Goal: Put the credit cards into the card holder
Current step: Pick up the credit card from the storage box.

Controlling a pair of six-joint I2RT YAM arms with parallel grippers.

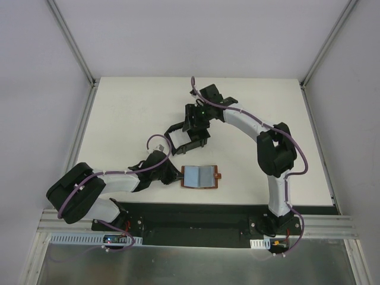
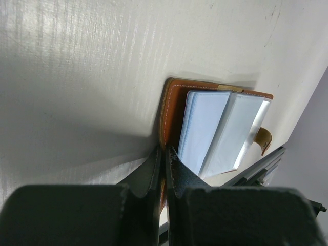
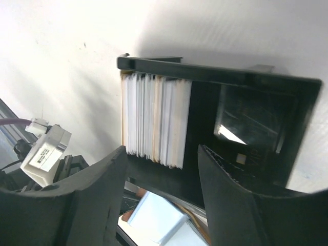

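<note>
Landmark: the cards' source (image 3: 215, 74), a black open-topped box, sits out on the white desk (image 1: 119, 119). Every place below is given from it.
Inside it: a stack of cards (image 3: 154, 120), white and pale, stands on edge, packed against one side wall. The other half of the box is bare.
Right arm: the right fingers (image 1: 193, 132) hover directly over the box. They are spread apart, one to each side of the stack's free edge, and grip nothing I can see. To me it looks like a reach for the box, to take a card out of the stack.
Card holder: the wallet (image 2: 171, 110), brown leather, lies open and flat on the arm-base side of the box, near it but not touching.
What it shows: pale blue-grey leaves (image 2: 215, 128) fill the open wallet. I cannot tell whether they are loose cards or sleeves.
Left arm: the left fingers (image 2: 164, 164) are clenched on the wallet's stitched leather edge. They are probably pinning it so it neither slides nor folds shut while cards are put in.
Progress, my guess: not done yet, since the box is still half full, though the wallet may hold some.
Watch for: a card tipping into the bare half of the box.
</note>
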